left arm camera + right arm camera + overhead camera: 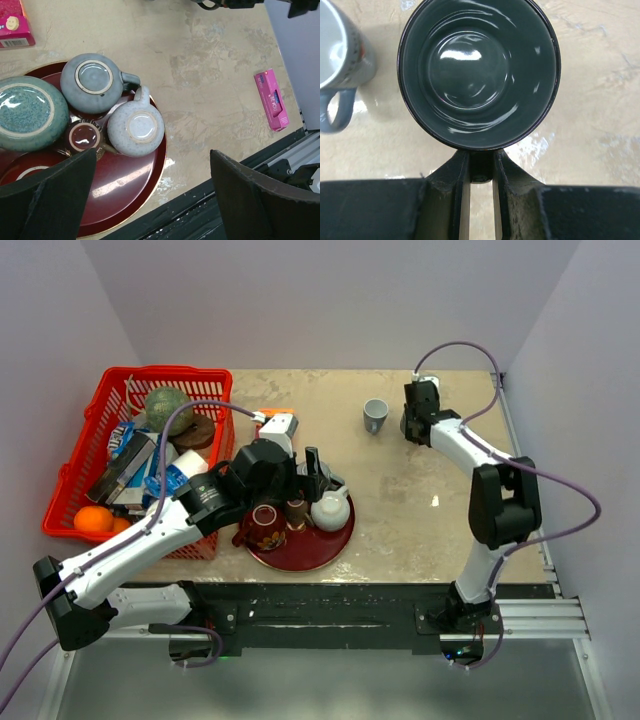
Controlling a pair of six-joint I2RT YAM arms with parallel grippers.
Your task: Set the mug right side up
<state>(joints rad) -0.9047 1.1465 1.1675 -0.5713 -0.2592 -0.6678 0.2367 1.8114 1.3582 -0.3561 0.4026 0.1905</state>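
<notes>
Dark glossy mug (pixel 479 75) is clamped by its handle in the right gripper (pixel 480 165), mouth facing the wrist cam, inside fully visible, beige marbled tabletop (pixel 400 510) behind it; can't tell if its base touches the table. It sits at the far right of the table. Rest: red plastic basket (pixel 70 480) at the left edge, stuffed with packets, a green ball (pixel 165 408) and an orange fruit (pixel 93 518). Left gripper (pixel 152 160) hangs over the round dark-red tray (pixel 300 548) at the near edge, jaws wide apart, holding nothing. On the tray, per the left wrist cam: teal glazed bowl (pixel 25 112), blue-grey handled cup (pixel 95 82), small brown cup (pixel 84 136) and pale grey round pot (pixel 136 125), all packed touching each other. Pink flat box (pixel 272 100) lies on the table well right of the tray, near the table's edge. Further left, light grey mug with handle (pixel 375 415) stands upright, mouth up, just beside the dark mug on its left and not touching it. Right arm reaches to the far side, wrist above the held mug.
</notes>
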